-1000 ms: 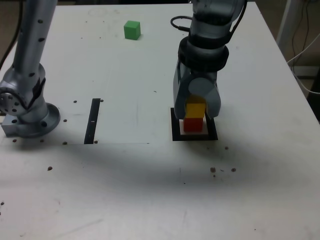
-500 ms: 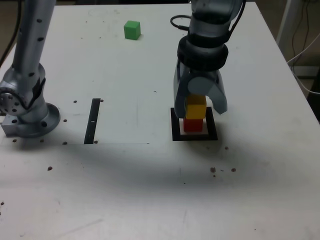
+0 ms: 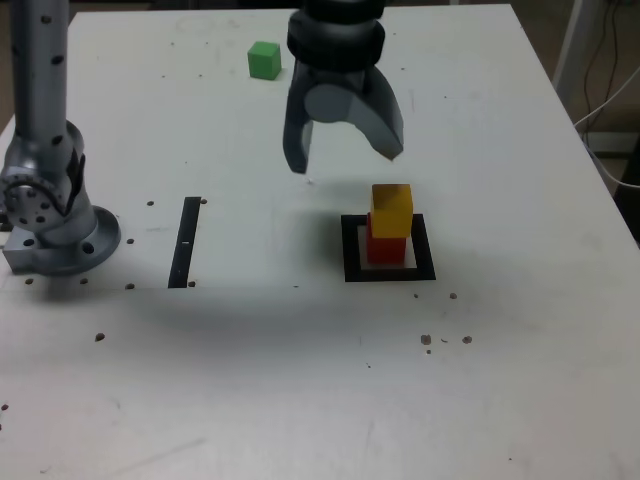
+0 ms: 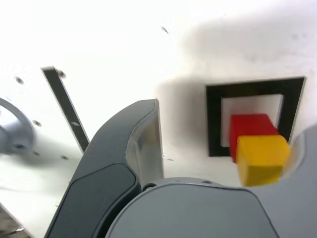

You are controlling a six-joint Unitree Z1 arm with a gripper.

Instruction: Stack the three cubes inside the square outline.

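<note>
The yellow cube (image 3: 391,209) (image 4: 261,158) rests on the red cube (image 3: 386,246) (image 4: 250,130), and both stand inside the square outline (image 3: 350,258) (image 4: 215,121). The green cube (image 3: 264,60) sits alone at the far side of the table, left of the arm in the exterior view. My gripper (image 3: 345,160) hangs in the air above and to the exterior view's left of the stack. It is open, with nothing between its fingers (image 4: 143,144).
The arm's grey base (image 3: 55,225) stands at the exterior view's left. A narrow black strip (image 3: 186,241) lies flat between the base and the outline. Small dark specks dot the white table (image 3: 300,380). Cables hang off the table's right edge.
The gripper opened and let go of the yellow cube on top of the red one. It then rose and moved toward the exterior view's left, away from the stack.
</note>
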